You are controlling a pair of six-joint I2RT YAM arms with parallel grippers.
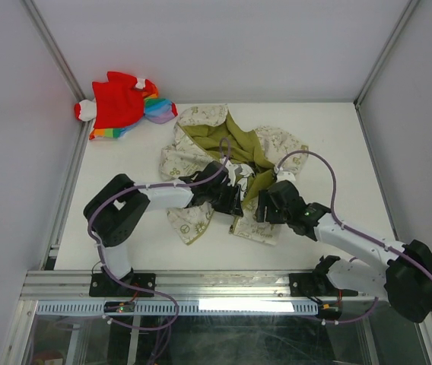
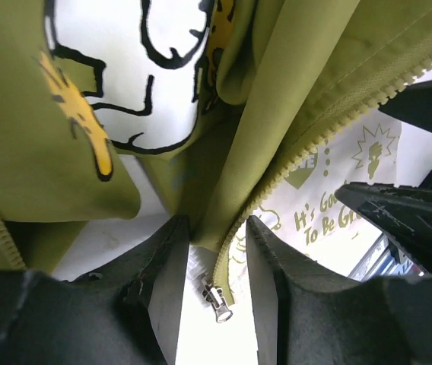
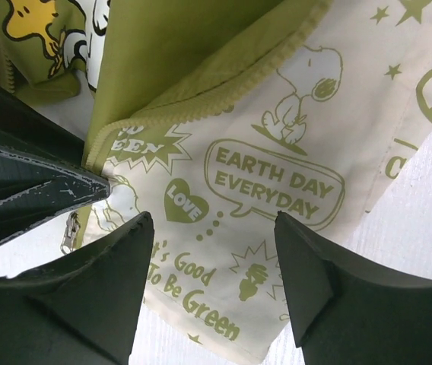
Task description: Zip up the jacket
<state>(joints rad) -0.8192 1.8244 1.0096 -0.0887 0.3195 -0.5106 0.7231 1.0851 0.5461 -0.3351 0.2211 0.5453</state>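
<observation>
The jacket [image 1: 223, 163] lies open in the middle of the table, with cream fabric printed in olive and the olive lining showing. My left gripper [image 1: 233, 199] is open at the lower front of the jacket. In the left wrist view its fingers [image 2: 163, 281] straddle the olive zipper strip [image 2: 292, 144], with the silver zipper slider [image 2: 216, 295] between them, untouched. My right gripper [image 1: 266, 207] is open just to the right, and in the right wrist view it [image 3: 212, 266] hovers over the cream right panel [image 3: 277, 190] near its bottom hem. The slider also shows there [image 3: 70, 230].
A red and rainbow-coloured garment [image 1: 125, 103] lies at the table's back left corner. White walls with metal posts close in the table [image 1: 353, 144] on three sides. The arm bases sit on a rail [image 1: 223, 283] at the near edge.
</observation>
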